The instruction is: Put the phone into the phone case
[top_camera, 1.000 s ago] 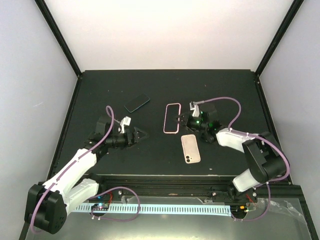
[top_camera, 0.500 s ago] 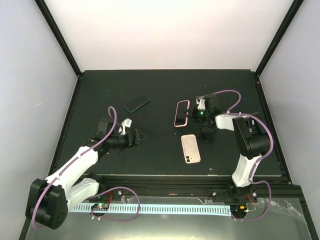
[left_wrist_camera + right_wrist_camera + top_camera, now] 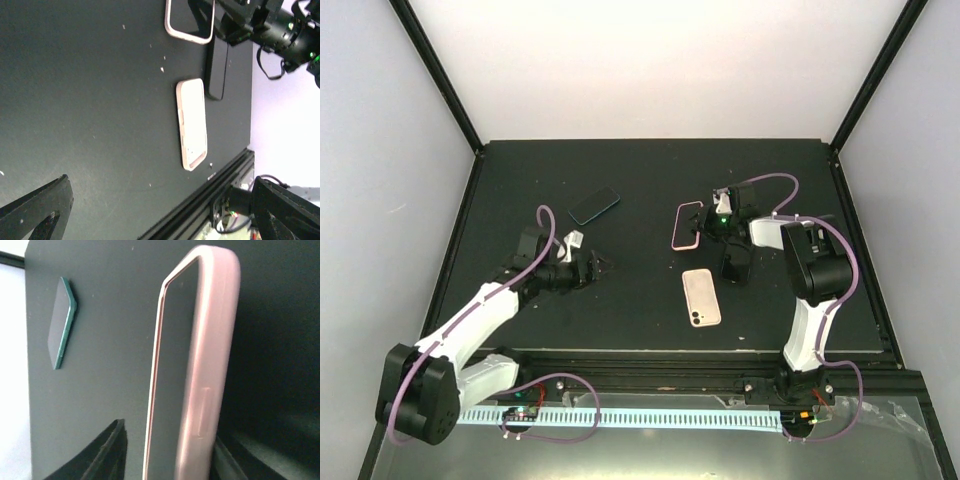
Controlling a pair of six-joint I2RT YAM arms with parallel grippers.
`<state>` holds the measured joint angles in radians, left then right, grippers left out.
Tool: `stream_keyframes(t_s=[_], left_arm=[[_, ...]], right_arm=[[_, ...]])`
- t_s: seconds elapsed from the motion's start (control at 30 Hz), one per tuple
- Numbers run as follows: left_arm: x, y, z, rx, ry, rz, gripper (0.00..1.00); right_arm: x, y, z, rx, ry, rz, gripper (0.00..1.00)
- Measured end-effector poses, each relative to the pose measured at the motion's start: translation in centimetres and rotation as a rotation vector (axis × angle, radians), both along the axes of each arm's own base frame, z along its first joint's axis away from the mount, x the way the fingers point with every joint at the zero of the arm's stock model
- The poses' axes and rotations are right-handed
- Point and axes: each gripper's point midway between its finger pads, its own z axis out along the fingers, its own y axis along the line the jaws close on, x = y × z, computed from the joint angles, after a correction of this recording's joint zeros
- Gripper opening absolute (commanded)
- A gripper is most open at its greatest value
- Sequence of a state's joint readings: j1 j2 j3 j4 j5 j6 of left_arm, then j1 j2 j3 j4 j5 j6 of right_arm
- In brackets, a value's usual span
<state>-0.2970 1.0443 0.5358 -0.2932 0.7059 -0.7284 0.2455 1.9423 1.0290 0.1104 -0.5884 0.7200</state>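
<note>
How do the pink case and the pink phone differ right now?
The pink case is tilted up in the right gripper; the pink phone lies flat, untouched. The case shows a pink rim around a dark middle; the phone is solid pink. Both are pink rounded rectangles.

Phone case (image 3: pixel 205 365): plain matte pale pink. Phone (image 3: pixel 194 120): creamy pink-white back, no pattern. Second phone (image 3: pixel 594 205): dark face, teal-green edge. Table (image 3: pixel 620 310): flat black with a few pale specks. Arm links (image 3: pixel 470 320) white, joints (image 3: pixel 418 405) black, cables (image 3: pixel 772 177) purple. Small green light (image 3: pixel 720 213) at right wrist.
</note>
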Motion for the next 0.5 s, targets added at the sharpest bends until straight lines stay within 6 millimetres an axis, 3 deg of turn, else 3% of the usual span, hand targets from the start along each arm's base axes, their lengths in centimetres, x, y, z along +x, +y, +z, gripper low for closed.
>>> stream_keyframes(t_s=[0.23, 0.43, 0.5], left_arm=[[3.8, 1.8, 0.8, 0.073, -0.041, 0.095, 0.99], [8.6, 4.8, 1.5, 0.169, -0.072, 0.236, 0.99], [11.0, 6.1, 1.7, 0.2, -0.079, 0.287, 0.99]], right_arm=[[-0.9, -1.2, -0.1, -0.081, 0.037, -0.013, 0.7], [-1.7, -1.9, 3.3, -0.12, -0.016, -0.01, 0.98], [-2.0, -2.0, 4.9, -0.117, -0.052, -0.009, 1.0]])
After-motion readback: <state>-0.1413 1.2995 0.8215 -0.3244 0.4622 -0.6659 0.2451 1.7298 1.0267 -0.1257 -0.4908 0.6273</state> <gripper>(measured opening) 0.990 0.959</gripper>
